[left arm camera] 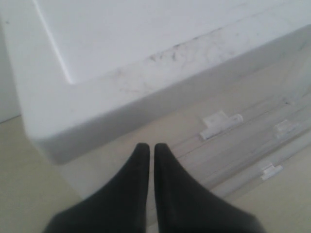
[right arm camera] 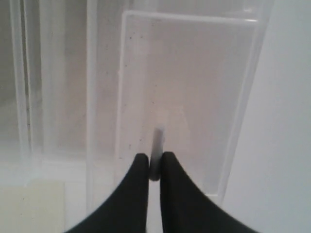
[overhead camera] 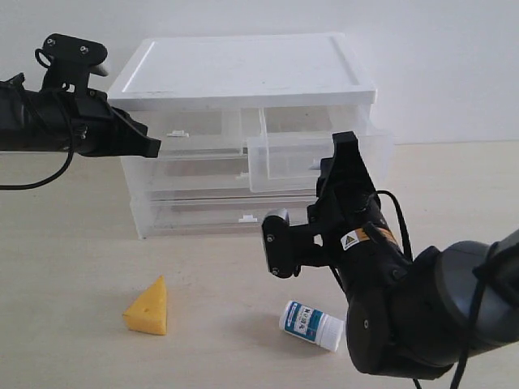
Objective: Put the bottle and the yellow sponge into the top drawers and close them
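White plastic bottle lies on its side at the near edge of the table, just beside the right arm and well below the right gripper. Yellow sponge stands on the table to the left of the bottle, apart from it and clear of both grippers. Beyond them, the right gripper is clenched on the small white tab handle of the right top drawer, which stands partly out of the drawer cabinet with nothing in it. Farther back on the left, the left gripper is fully closed and holds nothing; its tips hover just below the cabinet's white top, near the left edge of the left top drawer. That drawer sits flush in the cabinet, its tab handle untouched.
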Available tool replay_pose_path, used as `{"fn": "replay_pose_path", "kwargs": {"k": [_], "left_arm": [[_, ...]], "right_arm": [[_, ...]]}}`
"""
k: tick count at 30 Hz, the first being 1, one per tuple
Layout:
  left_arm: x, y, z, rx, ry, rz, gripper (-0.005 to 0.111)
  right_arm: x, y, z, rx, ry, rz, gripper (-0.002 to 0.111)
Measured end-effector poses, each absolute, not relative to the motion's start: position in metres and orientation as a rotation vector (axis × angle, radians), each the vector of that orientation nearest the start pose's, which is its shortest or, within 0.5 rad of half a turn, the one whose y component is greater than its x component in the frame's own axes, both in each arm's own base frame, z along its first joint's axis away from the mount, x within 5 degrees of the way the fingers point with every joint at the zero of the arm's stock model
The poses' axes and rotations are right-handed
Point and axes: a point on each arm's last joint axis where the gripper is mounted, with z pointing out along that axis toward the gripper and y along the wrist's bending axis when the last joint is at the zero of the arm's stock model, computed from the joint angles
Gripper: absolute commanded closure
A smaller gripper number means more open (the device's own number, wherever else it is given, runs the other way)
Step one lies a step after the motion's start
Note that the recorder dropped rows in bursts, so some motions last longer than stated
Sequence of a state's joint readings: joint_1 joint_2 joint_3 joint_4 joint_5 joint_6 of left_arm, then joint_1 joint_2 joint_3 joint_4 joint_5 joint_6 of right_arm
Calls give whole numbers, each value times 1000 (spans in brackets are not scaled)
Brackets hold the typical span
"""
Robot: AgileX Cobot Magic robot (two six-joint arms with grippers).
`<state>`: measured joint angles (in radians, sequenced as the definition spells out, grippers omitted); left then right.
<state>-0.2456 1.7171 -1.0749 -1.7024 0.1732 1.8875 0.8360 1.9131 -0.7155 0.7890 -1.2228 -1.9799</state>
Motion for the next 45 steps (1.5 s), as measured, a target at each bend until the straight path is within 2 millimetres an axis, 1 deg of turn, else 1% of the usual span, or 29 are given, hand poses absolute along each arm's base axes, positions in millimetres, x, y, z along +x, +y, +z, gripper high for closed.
{"fn": "replay_pose_path", "kwargs": {"k": [4,10,18,28,30,34,36,43,45], "left_arm": [[366,-108,238,547,2029,-218,103],[366,-108,238,547,2029,-218,103],[366,-108,238,547,2029,-218,103],[366,-108,238,547,2029,-218,103],[366,-108,238,547,2029,-218,103],[366,-108,238,547,2029,-218,103],[366,-108,238,547,2029,-218,103],[366,-108,238,547,2029,-218,103],[366,-108,238,547,2029,-218,103]], "right_arm": [[265,202,163,-1319,1101,-1188,108],[262,199,160,-1317,1115,-1172,108],[254,205,160,-1326,1102,-1143,108],[254,205,160,-1285,1134,-1099,108],[254,205,159,-1283,1135,-1092,104],[254,206,160,-1274,1135,-1077,81],[254,206,159,-1271,1136,-1068,75],[252,206,158,-1251,1183,-1067,76],[248,209,158,-1255,1181,-1057,76]]}}
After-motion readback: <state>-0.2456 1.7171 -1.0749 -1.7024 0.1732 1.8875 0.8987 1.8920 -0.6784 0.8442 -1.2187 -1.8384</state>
